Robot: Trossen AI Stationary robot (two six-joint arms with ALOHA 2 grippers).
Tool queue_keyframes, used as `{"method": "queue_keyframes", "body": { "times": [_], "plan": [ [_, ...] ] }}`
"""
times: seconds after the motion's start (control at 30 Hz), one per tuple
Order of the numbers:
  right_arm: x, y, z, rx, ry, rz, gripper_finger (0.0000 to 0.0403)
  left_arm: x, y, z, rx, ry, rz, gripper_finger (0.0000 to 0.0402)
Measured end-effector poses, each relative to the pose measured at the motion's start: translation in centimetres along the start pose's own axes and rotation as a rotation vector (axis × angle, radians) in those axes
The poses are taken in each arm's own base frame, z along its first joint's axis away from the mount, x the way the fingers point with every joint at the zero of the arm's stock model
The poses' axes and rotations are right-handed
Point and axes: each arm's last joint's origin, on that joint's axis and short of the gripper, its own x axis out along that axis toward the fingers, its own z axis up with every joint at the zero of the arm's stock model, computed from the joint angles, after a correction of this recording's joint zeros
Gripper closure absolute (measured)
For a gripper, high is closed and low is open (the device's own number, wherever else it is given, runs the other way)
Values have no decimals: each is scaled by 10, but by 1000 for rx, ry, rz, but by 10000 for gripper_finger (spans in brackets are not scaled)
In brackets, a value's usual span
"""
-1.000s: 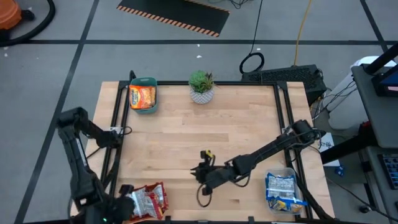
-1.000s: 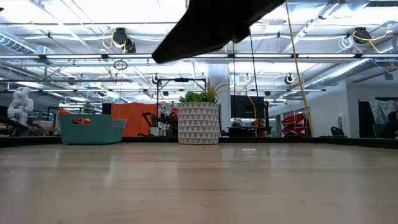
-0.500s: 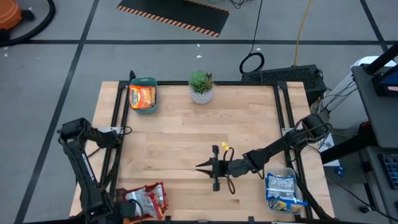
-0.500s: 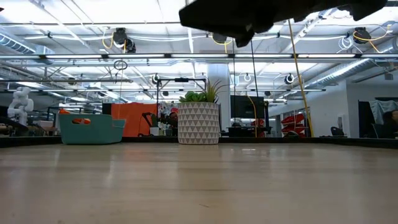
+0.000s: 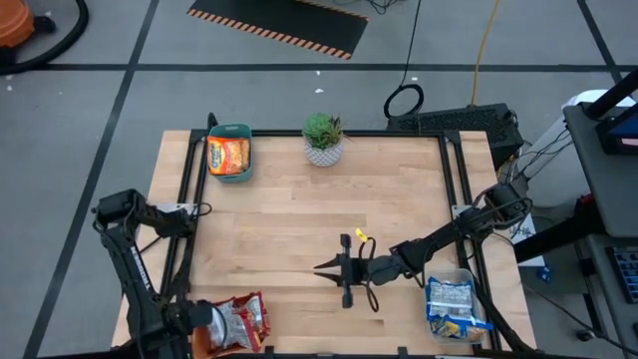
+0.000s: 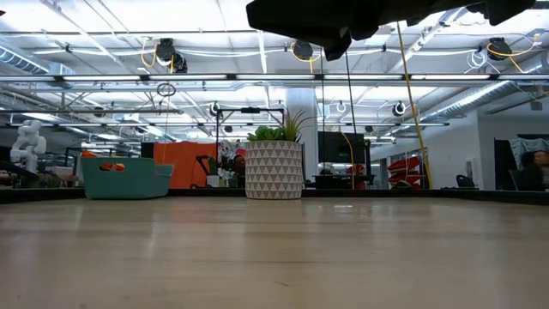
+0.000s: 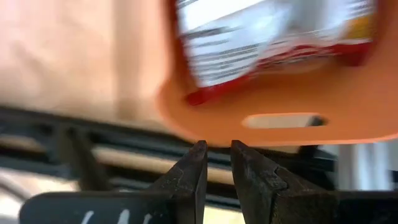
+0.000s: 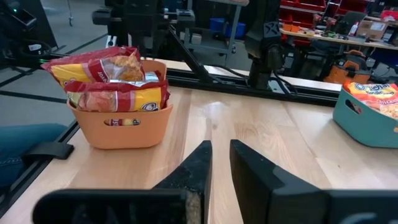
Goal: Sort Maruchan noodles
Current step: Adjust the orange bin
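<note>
The Maruchan noodles lie in three bins. Red and silver-red packets (image 5: 237,319) fill the orange bin (image 8: 121,130) at the near left corner. An orange packet (image 5: 228,155) lies in the teal bin (image 5: 231,131) at the far left, and blue ones (image 5: 451,299) in the clear bin (image 5: 467,277) at the near right. My left gripper (image 7: 217,155) points down at the orange bin's left rim (image 7: 283,134), part open and empty. My right gripper (image 5: 319,267) hangs level over the table's middle, pointing left, part open and empty.
A potted green plant (image 5: 322,138) stands at the middle of the far edge. The wood tabletop (image 5: 299,219) lies bare between the bins. A black frame rail (image 5: 184,209) runs along the table's left side, close to my left arm.
My right gripper has drawn back toward the table's right and far side and tipped up from slanting down to level, then held still. My left arm has sunk over the near left corner, its gripper turning down toward the orange bin.
</note>
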Motion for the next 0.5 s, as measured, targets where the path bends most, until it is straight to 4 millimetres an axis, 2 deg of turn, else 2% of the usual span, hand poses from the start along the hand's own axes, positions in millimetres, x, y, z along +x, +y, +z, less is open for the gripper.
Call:
{"method": "queue_keyframes", "body": {
  "times": [0.23,0.37,0.5],
  "plan": [
    [0,0,0,0,1,0,351,-1,13,-4,-61,31,138,324],
    [0,0,0,0,1,1,351,-1,12,-4,-50,51,116,324],
    [0,0,0,0,1,1,351,-12,8,-4,-40,2,79,324]
  ]
}}
